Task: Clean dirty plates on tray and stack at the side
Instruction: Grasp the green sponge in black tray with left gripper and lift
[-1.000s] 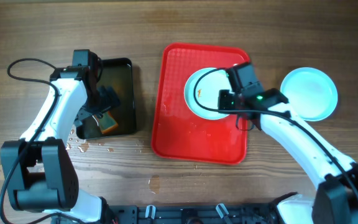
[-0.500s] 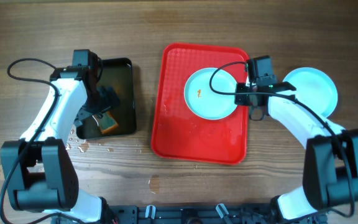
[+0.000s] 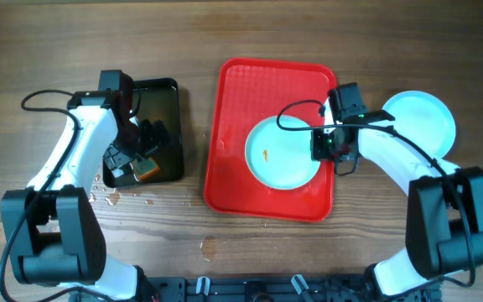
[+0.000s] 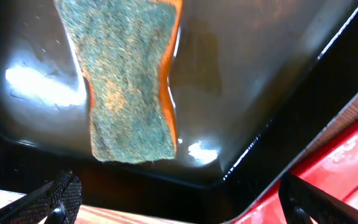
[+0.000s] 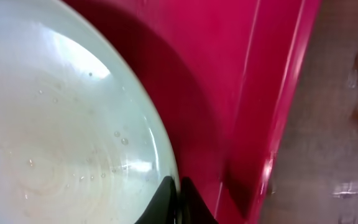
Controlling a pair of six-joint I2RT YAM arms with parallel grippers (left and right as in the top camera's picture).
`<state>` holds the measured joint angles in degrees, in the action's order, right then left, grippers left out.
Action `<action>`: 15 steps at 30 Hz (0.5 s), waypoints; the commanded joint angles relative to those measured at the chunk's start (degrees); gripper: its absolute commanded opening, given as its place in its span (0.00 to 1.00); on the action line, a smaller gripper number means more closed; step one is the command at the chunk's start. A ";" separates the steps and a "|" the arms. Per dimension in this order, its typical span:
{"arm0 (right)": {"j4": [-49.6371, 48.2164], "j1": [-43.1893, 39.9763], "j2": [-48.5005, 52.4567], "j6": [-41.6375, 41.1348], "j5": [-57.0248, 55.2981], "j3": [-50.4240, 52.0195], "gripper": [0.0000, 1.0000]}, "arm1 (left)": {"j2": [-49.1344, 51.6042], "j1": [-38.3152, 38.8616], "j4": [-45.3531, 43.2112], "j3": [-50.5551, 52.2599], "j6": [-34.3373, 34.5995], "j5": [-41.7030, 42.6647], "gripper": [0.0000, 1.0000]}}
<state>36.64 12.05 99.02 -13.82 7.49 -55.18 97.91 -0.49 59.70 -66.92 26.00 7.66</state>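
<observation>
A pale blue plate (image 3: 279,153) with a small orange smear (image 3: 265,154) is on the red tray (image 3: 246,92). My right gripper (image 3: 326,144) is shut on its right rim. In the right wrist view the dark fingertips (image 5: 166,198) pinch the plate (image 5: 61,124) edge, and a shadow lies on the tray (image 5: 229,74) under the rim. A second blue plate (image 3: 422,126) rests on the bare wood to the right of the tray. My left gripper (image 3: 145,143) hangs open over the black tray (image 3: 164,94), near a green-and-orange sponge (image 4: 129,81); its jaws (image 4: 182,205) hold nothing.
The black tray (image 4: 247,74) holds a film of water around the sponge (image 3: 145,170). Water drops (image 3: 107,195) dot the wood in front of it. The red tray's corner (image 4: 347,162) lies close beside the black tray.
My right gripper has closed on the plate's right rim and drawn the plate toward the tray's front. The left arm has shifted slightly over the black tray.
</observation>
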 commanded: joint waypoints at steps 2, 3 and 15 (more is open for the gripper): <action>3.93 2.54 -2.38 -4.74 -0.48 0.44 0.04 | -2.78 -0.87 -0.42 0.26 -0.13 1.51 1.00; 3.32 2.56 -2.32 -4.83 -1.11 0.44 0.04 | -3.34 -1.09 -0.63 0.26 -0.13 0.35 1.00; 0.48 2.56 -1.95 -4.68 -1.64 0.46 0.05 | -1.44 -1.25 -12.31 9.29 -0.09 -9.40 0.45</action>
<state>37.28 14.55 97.65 -17.93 7.25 -54.89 95.44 -1.30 50.83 -62.92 25.96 0.30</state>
